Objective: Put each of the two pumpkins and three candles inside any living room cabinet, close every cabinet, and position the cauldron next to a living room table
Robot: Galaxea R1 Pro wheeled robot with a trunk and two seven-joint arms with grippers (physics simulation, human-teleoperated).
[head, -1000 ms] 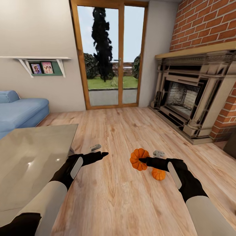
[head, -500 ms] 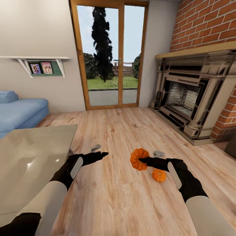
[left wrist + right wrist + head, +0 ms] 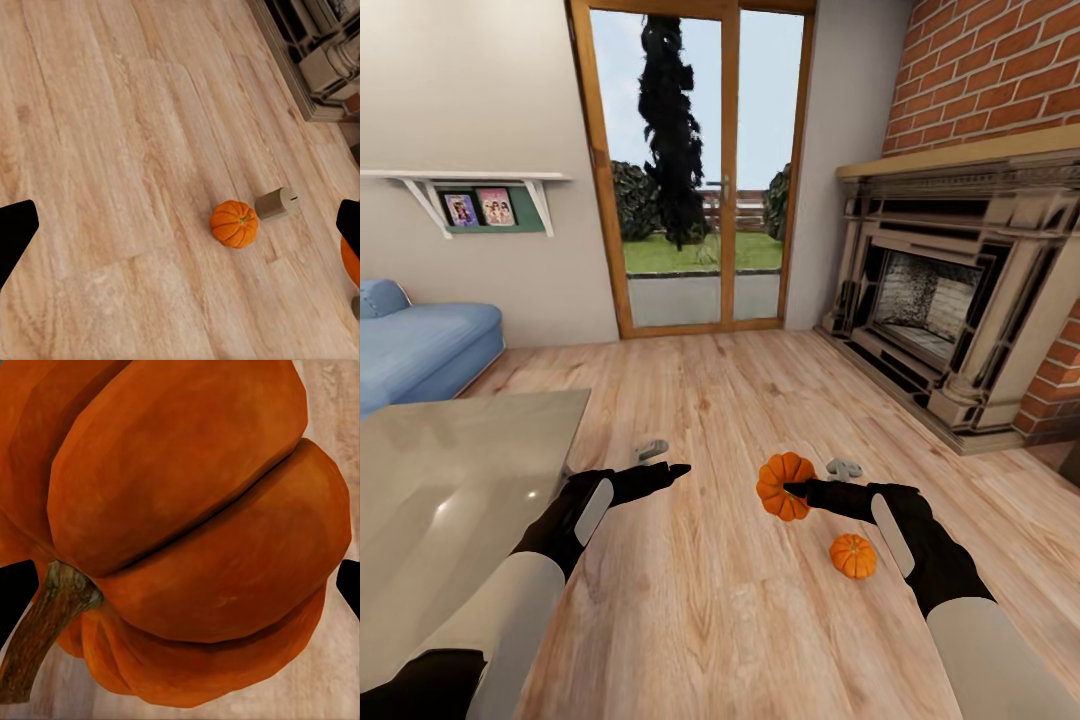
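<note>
Living-room floor of pale wood planks (image 3: 740,620), with glazed patio doors (image 3: 700,170) at 12 o'clock, a brick fireplace (image 3: 950,300) at 2 o'clock, a blue sofa (image 3: 420,345) at 10 o'clock and the glass-topped coffee table (image 3: 450,480) at 8 o'clock in the head view. Right gripper (image 3: 792,490) is clamped on the larger pumpkin (image 3: 784,486), which it holds in the air; in the right wrist view the same pumpkin (image 3: 180,532) sits between the dark fingertips, its brown stem pointing to one side. Left gripper (image 3: 672,468) hangs empty over the floor with its jaws apart, its two dark fingertips well separated at the edges of the left wrist view. Second, smaller pumpkin (image 3: 854,556) lies on the floor at about 5 o'clock from the held one; over the last second it has slid lower and to the right in the head view, as has the fireplace, while both arms keep their place, so the base or head has moved rather than the pumpkin. Left wrist view shows this floor pumpkin (image 3: 234,223) just beside a tan candle (image 3: 276,203) standing upright. Judged from this, one pumpkin is in hand and being carried; the other pumpkin and the candle remain to be collected, and no cabinet is in sight yet.
</note>
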